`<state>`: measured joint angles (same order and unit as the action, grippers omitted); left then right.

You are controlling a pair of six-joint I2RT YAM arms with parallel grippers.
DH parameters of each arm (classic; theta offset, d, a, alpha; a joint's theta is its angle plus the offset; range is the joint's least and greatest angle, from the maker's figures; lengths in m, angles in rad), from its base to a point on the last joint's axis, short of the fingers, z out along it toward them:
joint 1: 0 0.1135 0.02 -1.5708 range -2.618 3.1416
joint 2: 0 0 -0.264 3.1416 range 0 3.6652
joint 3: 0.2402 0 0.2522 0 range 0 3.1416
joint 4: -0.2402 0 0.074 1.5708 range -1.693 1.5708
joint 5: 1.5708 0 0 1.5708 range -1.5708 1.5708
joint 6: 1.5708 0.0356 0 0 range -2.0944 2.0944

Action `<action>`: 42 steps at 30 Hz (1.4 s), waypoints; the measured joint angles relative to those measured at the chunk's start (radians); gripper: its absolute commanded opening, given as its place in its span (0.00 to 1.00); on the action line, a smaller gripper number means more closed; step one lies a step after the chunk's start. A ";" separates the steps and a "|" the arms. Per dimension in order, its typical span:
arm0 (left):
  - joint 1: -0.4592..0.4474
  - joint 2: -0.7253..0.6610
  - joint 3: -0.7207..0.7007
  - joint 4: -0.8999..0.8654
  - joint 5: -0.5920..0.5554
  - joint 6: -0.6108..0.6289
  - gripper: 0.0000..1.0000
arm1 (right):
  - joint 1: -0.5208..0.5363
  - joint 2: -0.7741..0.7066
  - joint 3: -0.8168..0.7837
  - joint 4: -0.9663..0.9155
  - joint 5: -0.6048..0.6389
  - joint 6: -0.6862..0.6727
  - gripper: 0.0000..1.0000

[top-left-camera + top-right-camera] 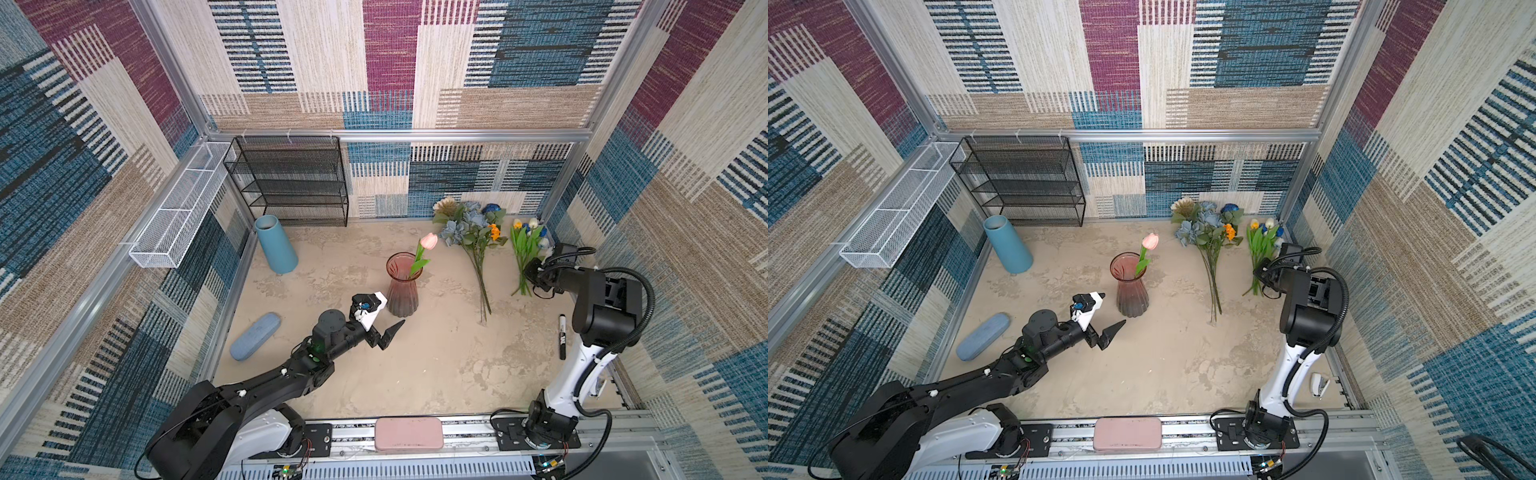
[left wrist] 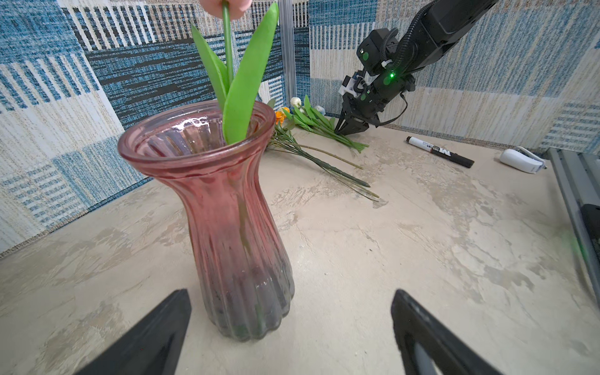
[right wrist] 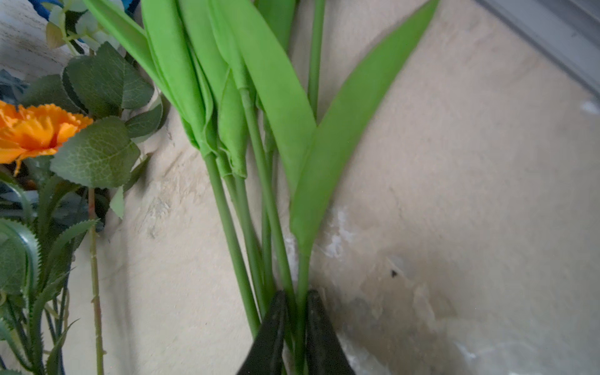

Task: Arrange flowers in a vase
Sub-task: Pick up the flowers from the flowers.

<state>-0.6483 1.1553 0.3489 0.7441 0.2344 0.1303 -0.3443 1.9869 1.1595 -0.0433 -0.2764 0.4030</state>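
Black fingertips of the right gripper (image 3: 296, 295) fill the near edge of the right wrist view. They are drawn narrow and pinch the tulip bunch (image 3: 227, 97) close to its cut ends. At least one green stem sits between them; I cannot tell whether a second is caught too.

In both top views the bunch (image 1: 527, 249) lies flat on the table (image 1: 436, 365), well to the right of the pink glass vase (image 1: 402, 291), with the mixed bouquet (image 1: 469, 237) between the two. Its long axis runs front to back: the cut ends are about level with the vase, the blooms farther back than it. The right arm is by far the nearer one.

From that grip the vase mouth lies to the left and higher. The coming move likely turns on lifting the stem clear of its neighbours, swinging it upright with the cut end down, and carrying it leftward.

One pink tulip (image 1: 428, 241) stands in the vase, leaning on its right rim. The left gripper (image 2: 290, 293) hovers just in front of the vase base, jaws spread wide, holding nothing.
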 measured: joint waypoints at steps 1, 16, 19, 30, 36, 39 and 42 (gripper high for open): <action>0.000 -0.001 0.000 0.000 0.000 0.001 0.99 | 0.000 -0.008 -0.007 -0.001 -0.001 0.000 0.10; 0.000 -0.014 0.016 -0.008 -0.018 0.011 0.99 | 0.000 -0.208 -0.085 -0.014 -0.034 0.003 0.06; 0.000 -0.018 0.021 -0.012 -0.018 0.013 0.99 | 0.004 -0.246 -0.096 -0.023 -0.054 0.003 0.06; 0.000 0.002 0.042 -0.015 -0.018 0.019 0.99 | 0.178 -0.293 -0.122 -0.058 -0.064 -0.032 0.06; 0.000 0.016 0.056 -0.015 -0.011 0.019 0.99 | 0.195 -0.232 -0.142 -0.077 -0.048 -0.054 0.05; 0.000 0.017 0.061 -0.015 -0.010 0.020 0.99 | 0.196 -0.229 -0.143 -0.073 -0.034 -0.058 0.04; 0.000 0.018 0.061 -0.015 -0.011 0.026 0.99 | 0.196 -0.254 -0.144 -0.076 -0.028 -0.057 0.03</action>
<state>-0.6479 1.1732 0.4099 0.7288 0.2234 0.1566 -0.1478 1.7332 1.0157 -0.1188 -0.3042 0.3458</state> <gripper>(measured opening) 0.990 0.066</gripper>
